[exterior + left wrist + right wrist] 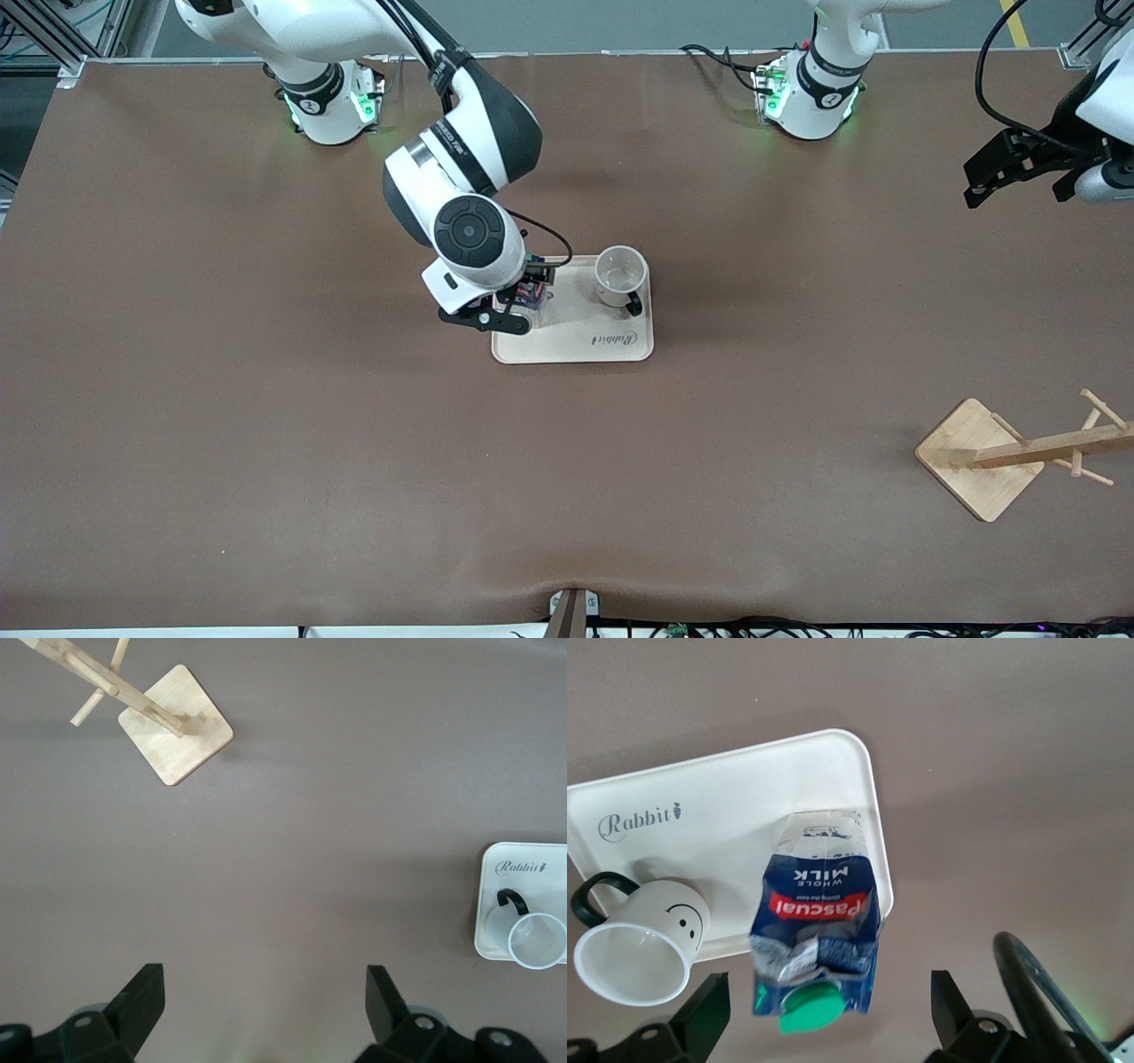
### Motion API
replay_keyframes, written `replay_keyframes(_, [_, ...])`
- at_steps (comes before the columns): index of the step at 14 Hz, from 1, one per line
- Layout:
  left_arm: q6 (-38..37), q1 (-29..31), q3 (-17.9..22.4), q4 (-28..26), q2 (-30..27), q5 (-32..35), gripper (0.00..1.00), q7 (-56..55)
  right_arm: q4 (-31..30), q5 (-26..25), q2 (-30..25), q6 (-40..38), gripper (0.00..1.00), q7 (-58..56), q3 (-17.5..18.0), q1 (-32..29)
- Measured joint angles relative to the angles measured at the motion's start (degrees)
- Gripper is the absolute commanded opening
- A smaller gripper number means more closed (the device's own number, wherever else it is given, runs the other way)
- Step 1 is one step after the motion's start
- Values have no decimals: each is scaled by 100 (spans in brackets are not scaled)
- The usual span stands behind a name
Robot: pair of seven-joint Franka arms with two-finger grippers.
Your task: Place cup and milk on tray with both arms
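Observation:
The cream tray [585, 341] lies mid-table. The white cup [620, 276] stands on it at the end toward the left arm, its black handle pointing to the front camera. The milk [534, 299] stands upright on the tray's end toward the right arm, mostly hidden by the right gripper [512, 312]. In the right wrist view the milk [819, 921] stands between the wide-apart fingers of the right gripper [828, 1001], which do not touch it, with the cup [642, 943] beside it on the tray [744, 797]. The left gripper [979, 182] is open and empty, raised over the table at the left arm's end.
A wooden rack with pegs on a square base [979, 456] stands upright near the left arm's end of the table, nearer the front camera. It also shows in the left wrist view [175, 725], along with the tray [532, 881] and cup [536, 939].

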Motion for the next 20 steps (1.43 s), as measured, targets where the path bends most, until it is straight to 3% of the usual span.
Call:
replay_keyframes(6, [-3,-3,-1,-6,12,-1,100,1,689,-13,-313,-789,100,0,-57,-411])
replay_keyframes(9, [-3,-8,-2,-22,42,-11,100,1,706,-18,-606,-1117,100,-127,-70,-869])
replay_keyframes(15, [-3,-18,-3,-23,52,-16,100,1,712,-59,-1203,-2174,100,-1441,-97,-2002])
replay_keyframes(20, [-3,-13,6,-9,31,-17,100,1,553,-1150,-1901,-2282,100,-3129,-94,-2340])
